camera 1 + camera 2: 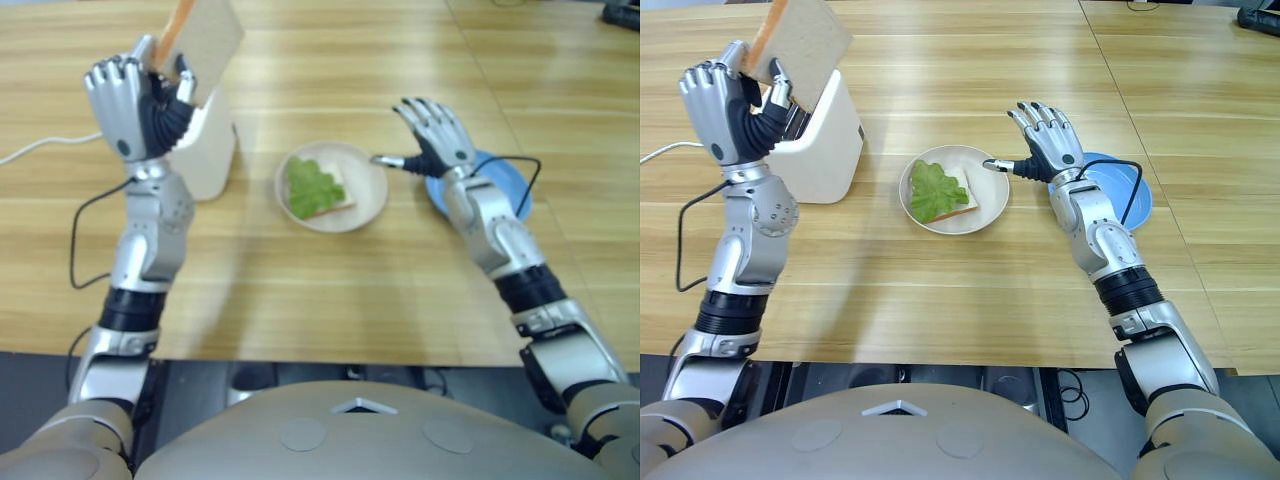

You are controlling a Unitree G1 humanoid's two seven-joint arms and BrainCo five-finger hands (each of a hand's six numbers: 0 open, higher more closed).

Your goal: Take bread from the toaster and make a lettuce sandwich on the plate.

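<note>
My left hand [725, 105] is shut on a slice of bread [800, 40], holding it tilted just above the white toaster [825, 145] at the left. A cream plate [992, 210] sits mid-table with a bread slice [968, 205] on it, topped by a green lettuce leaf [935, 190]. Right of the plate my right hand [1045, 140] is open with fingers spread, its thumb tip by the plate's rim.
A blue plate [1130, 195] lies under and behind my right wrist. The toaster's white cord [40, 148] trails off to the left edge. A black cable [85, 215] runs along my left arm. The wooden table [940, 290] stretches bare toward me.
</note>
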